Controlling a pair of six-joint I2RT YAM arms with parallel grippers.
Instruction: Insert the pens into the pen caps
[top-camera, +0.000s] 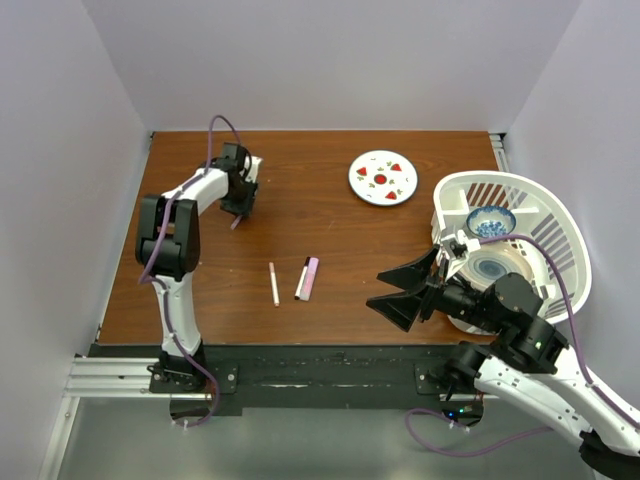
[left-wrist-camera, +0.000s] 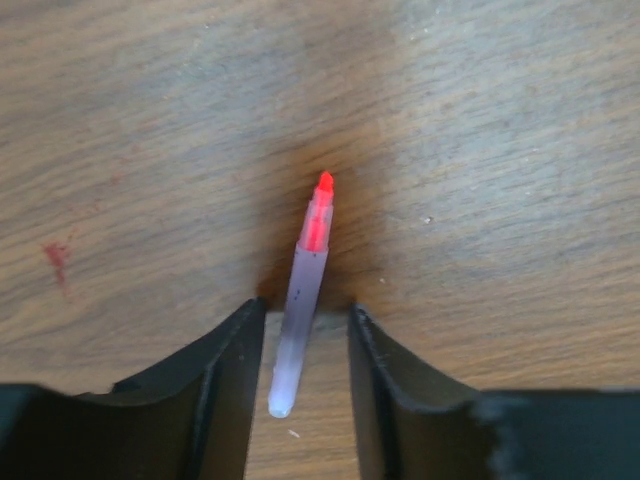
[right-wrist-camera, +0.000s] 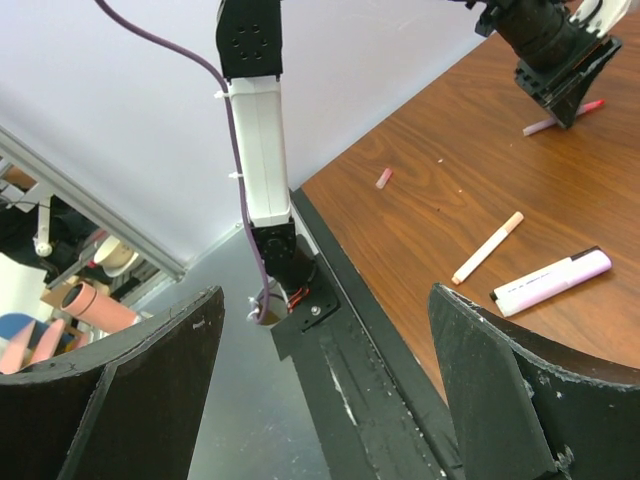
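My left gripper (top-camera: 240, 205) is down at the back left of the table. In the left wrist view its jaws (left-wrist-camera: 305, 308) stand open on either side of a thin white pen with a red tip (left-wrist-camera: 300, 300), with a gap on each side. That pen also shows in the right wrist view (right-wrist-camera: 560, 118). A second thin white pen (top-camera: 274, 283) and the thick pink marker (top-camera: 309, 277) lie at mid-table. A tiny pink cap (right-wrist-camera: 383, 178) lies near the table's left edge. My right gripper (top-camera: 375, 289) hovers wide open and empty at the front right.
A round white plate with red marks (top-camera: 383, 177) lies at the back. A white basket (top-camera: 545, 215) at the right edge holds a blue-patterned bowl (top-camera: 491, 221) and another dish. Walls close off the table at left, back and right.
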